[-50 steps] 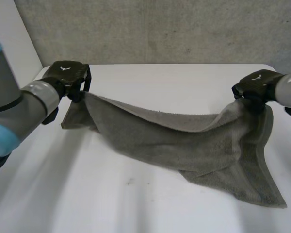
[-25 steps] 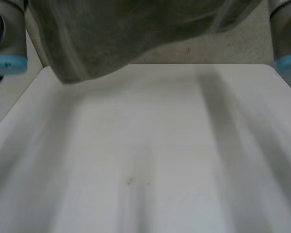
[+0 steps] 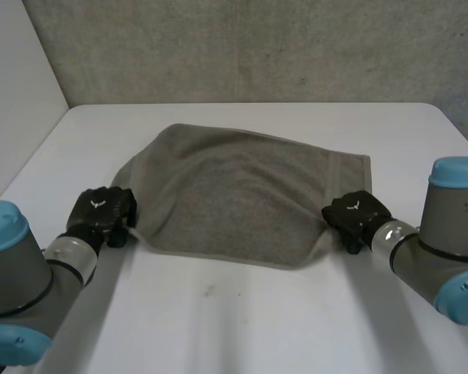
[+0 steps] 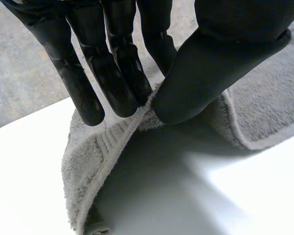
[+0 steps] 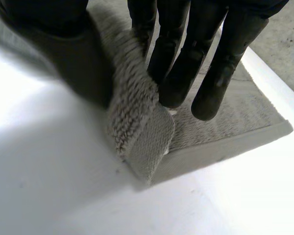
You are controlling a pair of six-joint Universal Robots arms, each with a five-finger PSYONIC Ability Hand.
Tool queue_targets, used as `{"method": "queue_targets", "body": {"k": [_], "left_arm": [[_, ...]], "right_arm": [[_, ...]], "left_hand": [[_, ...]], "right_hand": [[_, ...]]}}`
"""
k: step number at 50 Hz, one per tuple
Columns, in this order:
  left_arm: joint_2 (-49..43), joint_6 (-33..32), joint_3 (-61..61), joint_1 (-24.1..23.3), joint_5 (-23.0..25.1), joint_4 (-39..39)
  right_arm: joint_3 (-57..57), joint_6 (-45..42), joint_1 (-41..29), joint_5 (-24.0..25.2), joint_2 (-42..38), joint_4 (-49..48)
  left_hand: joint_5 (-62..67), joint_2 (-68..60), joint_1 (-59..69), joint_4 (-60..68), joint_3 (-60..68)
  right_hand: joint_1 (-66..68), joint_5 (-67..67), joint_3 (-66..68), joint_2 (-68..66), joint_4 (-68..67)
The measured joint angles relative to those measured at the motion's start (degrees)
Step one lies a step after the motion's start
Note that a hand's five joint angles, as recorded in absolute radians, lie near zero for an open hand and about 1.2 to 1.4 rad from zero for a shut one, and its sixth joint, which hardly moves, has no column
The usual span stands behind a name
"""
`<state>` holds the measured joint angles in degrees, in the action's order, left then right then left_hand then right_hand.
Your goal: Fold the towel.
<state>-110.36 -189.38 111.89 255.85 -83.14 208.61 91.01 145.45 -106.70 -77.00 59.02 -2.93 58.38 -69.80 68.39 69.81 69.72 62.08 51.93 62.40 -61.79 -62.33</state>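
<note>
Left hand pinches the near left corner of the towel between thumb and fingers; right hand pinches its near right corner the same way. From there the towel lies spread on the white table, toward the far side.

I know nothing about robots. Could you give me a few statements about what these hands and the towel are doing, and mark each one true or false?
1. The grey towel lies spread on the white table. True.
2. The left hand is open and clear of the towel. False: its fingers and thumb pinch the towel's edge.
3. The right hand pinches the towel at a near corner. True.
4. Both hands hold the towel's far edge. False: they hold its near edge, one at each end.
</note>
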Motion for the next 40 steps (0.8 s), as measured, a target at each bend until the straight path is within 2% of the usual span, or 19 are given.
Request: {"method": "queue_targets", "body": {"k": [3, 8, 20, 26, 30, 31, 33, 35, 37, 40], "left_arm": [[0.4, -1.2, 0.8, -0.2, -0.1, 1.8], [1.6, -1.6, 0.8, -0.1, -0.3, 4.3], [2.2, -1.4, 0.8, 0.1, -0.2, 5.7], [2.0, -1.4, 0.7, 0.2, -0.2, 6.3], [1.6, -1.5, 0.5, 0.3, -0.2, 7.0], [1.5, -1.5, 0.5, 0.4, -0.2, 7.2], [1.3, -1.5, 0.4, 0.4, -0.2, 7.7], [1.1, -1.6, 0.4, 0.5, -0.2, 8.5], [0.8, -1.7, 0.4, 0.6, -0.2, 9.0], [0.3, -1.8, 0.3, 0.6, -0.2, 9.9]], "right_arm": [[2.6, 0.0, 0.2, 0.4, 1.6, -0.9], [7.4, 0.0, 0.4, 1.3, 5.0, -4.4], [17.6, -0.3, -0.4, 2.8, 11.8, -13.0], [20.4, -3.0, -0.8, 3.6, 11.6, -18.3], [20.9, -6.8, -0.9, 3.4, 10.0, -20.6], [20.9, -7.6, -0.9, 3.3, 9.7, -20.8], [20.9, -9.8, -0.9, 3.1, 8.9, -21.3], [20.9, -11.7, -0.7, 2.8, 8.6, -21.5], [21.0, -12.5, -0.5, 2.5, 8.8, -21.6], [21.1, -12.8, -0.3, 1.7, 10.4, -21.7]], "left_hand": [[0.0, 0.0, 0.0, 0.0, 0.0], [0.0, 0.0, 0.0, 0.0, 0.0], [0.0, 0.0, 0.0, 0.0, 0.0], [0.0, 0.0, 0.0, 0.0, 0.0], [0.0, 0.0, 0.0, 0.0, 0.0], [0.0, 0.0, 0.0, 0.0, 0.0], [0.0, 0.0, 0.0, 0.0, 0.0], [0.0, 0.0, 0.0, 0.0, 0.0], [0.0, 0.0, 0.0, 0.0, 0.0], [0.0, 0.0, 0.0, 0.0, 0.0]], "right_hand": [[-19.7, -19.5, -19.5, 19.5, 19.0], [-33.2, -35.2, -34.0, 33.5, 33.6], [-36.6, -37.4, -36.7, 35.9, 36.6], [-34.4, -33.5, -34.8, 35.2, 35.1], [-29.4, -29.2, -30.0, 29.5, 30.1], [-26.5, -26.7, -27.0, 26.5, 27.1], [-11.5, -12.0, -11.9, 10.8, 12.0], [8.6, 8.4, 7.8, -9.6, -8.0], [14.0, 14.5, 13.4, -14.3, -13.6], [14.1, 15.1, 14.4, -14.4, -14.4]]}}
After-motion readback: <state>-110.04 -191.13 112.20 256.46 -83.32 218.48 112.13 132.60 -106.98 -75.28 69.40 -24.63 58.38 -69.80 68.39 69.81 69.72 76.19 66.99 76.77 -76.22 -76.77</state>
